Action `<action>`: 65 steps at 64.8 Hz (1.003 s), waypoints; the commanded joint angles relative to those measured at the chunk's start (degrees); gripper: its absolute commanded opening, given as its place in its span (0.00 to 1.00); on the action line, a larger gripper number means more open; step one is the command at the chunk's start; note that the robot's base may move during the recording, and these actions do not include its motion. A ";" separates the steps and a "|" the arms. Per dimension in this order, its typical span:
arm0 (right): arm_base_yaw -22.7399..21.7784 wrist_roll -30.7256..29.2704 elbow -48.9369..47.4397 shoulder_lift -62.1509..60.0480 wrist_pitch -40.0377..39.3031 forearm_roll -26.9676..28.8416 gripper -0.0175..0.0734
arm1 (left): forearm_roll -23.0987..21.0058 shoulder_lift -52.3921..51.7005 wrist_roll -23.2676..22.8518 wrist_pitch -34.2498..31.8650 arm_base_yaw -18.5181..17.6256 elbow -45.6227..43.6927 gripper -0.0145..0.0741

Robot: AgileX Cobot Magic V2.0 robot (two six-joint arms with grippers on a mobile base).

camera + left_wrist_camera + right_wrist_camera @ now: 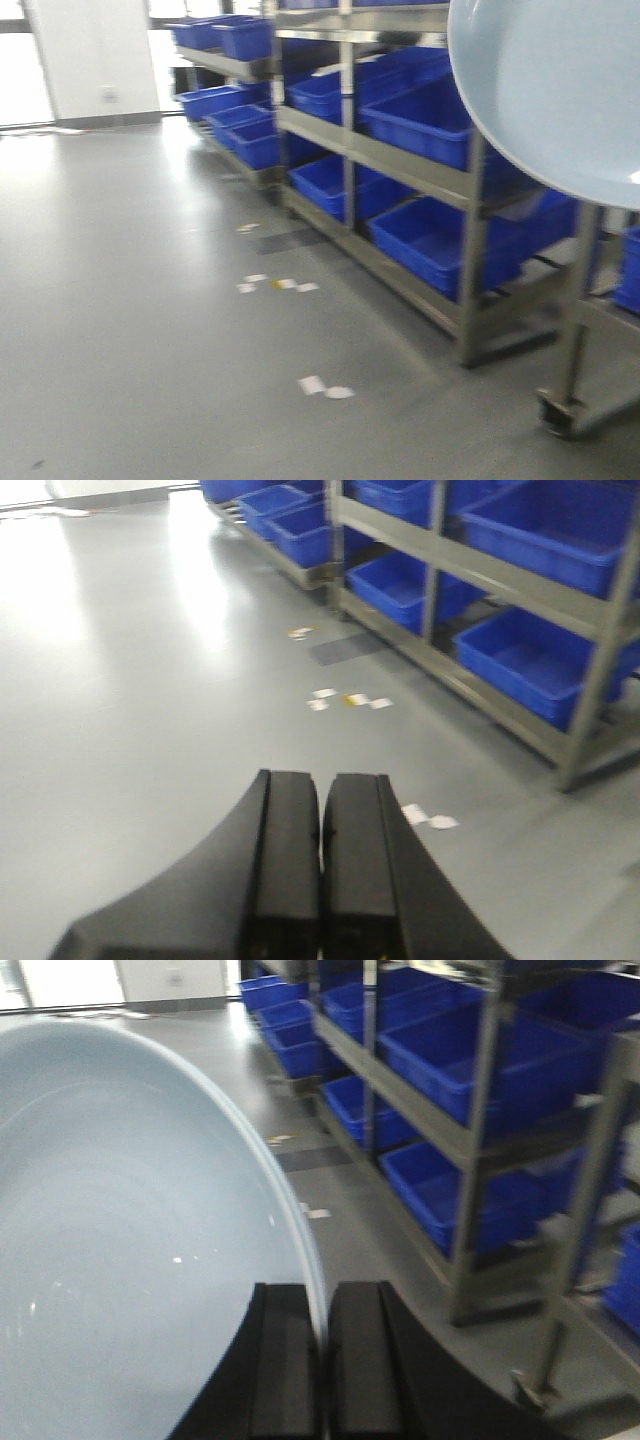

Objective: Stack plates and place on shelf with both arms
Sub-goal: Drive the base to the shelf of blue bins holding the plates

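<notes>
Plenty of open floor (150, 300) left of the shelf (410, 165) and its blue crates (440, 240). Right gripper (323, 1360) pinches the plate (120, 1260) by its rim, plate spreading leftward; left gripper (320, 870) closed, empty.

Left claw (322, 780) and right claw (325, 1290) are blocky matte black.

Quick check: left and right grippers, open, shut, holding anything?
Left gripper: jaws closed, holding nothing.
Right gripper: jaws closed on the rim of a pale blue plate.
</notes>
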 commanded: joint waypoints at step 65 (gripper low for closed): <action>-0.27 -0.07 -1.76 -0.12 -5.69 0.34 0.25 | -0.44 -0.15 -0.17 -4.56 0.02 -1.73 0.26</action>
